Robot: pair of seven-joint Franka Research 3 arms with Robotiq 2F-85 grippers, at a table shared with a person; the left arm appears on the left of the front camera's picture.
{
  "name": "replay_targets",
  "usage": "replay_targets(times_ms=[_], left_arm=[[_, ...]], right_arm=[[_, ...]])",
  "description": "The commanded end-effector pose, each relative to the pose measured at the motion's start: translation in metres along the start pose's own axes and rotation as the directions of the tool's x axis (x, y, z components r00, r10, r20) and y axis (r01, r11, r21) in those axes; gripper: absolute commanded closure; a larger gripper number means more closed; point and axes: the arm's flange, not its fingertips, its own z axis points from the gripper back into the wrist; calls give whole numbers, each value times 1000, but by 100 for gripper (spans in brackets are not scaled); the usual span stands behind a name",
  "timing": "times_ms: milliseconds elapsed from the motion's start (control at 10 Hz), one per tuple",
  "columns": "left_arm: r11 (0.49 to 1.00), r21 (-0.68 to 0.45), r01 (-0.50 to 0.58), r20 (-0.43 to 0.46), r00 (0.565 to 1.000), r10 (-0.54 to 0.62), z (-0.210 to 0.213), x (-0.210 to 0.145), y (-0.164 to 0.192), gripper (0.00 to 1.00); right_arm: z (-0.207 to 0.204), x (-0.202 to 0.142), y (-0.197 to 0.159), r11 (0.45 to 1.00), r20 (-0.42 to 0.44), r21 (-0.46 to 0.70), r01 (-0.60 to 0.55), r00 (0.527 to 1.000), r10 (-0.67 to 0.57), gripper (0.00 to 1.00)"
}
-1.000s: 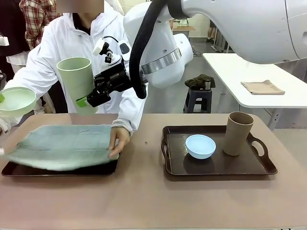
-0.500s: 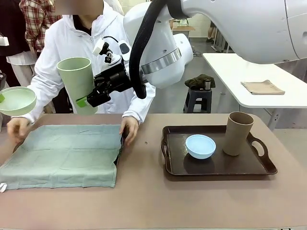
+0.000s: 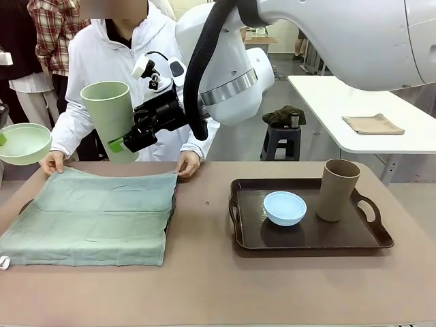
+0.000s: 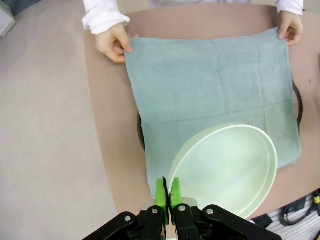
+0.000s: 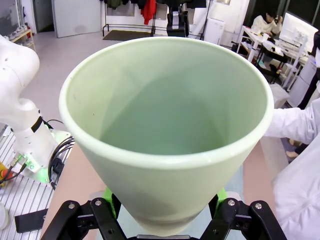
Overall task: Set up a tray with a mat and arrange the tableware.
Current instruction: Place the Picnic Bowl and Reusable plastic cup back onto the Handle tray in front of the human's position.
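Note:
My right gripper (image 3: pixel 118 144) is shut on a tall pale green cup (image 3: pixel 107 117), held upright in the air above the left tray's far edge; in the right wrist view the cup (image 5: pixel 167 125) stands between the green pads (image 5: pixel 108 196). At the far left my left gripper (image 4: pixel 167 192) pinches the rim of a pale green bowl (image 4: pixel 227 167), which hangs (image 3: pixel 24 142) above the mat. A grey-green mat (image 3: pixel 92 216) lies spread over the dark left tray (image 3: pixel 171 206). The person's hands (image 3: pixel 189 163) hold its far corners. The light blue bowl (image 3: pixel 285 207) and tan-brown cup (image 3: pixel 338 189) stand on the right tray (image 3: pixel 379 237).
The person in a white coat stands at the table's far side behind the mat. My right arm reaches across the middle high above the table. Bare tabletop (image 3: pixel 204 286) runs along the front edge and between the trays. A stool (image 3: pixel 279 139) and a white table (image 3: pixel 354 109) stand farther back.
The person has laid the mat flat over the left tray and moved both hands to its far corners. Both grippers hold still with the cup and bowl.

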Motion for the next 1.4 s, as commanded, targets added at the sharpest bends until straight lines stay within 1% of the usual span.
replay_targets(times_ms=[0,800,900,1000,1200,1300], left_arm=[[1000,-6,8,5,1000,-8,1,0,1,100],[1000,-6,8,5,1000,-8,1,0,1,100],[1000,0,0,0,1000,0,0,0,0,96],[1000,-20,4,-18,1000,-4,-13,3,1,96],[998,-52,-16,-65,998,12,-44,12,3,96],[997,-76,-24,-90,996,17,-59,15,4,96]], right_arm=[[0,0,0,1000,0,3,-3,1000,3,39],[0,0,0,1000,0,3,-3,1000,3,39],[0,0,0,1000,0,0,0,1000,0,19],[-7,-15,-7,1000,18,20,24,1000,-24,19],[-28,-44,-19,999,60,27,28,998,-29,19],[-39,-63,-24,999,56,33,41,998,-43,19]])
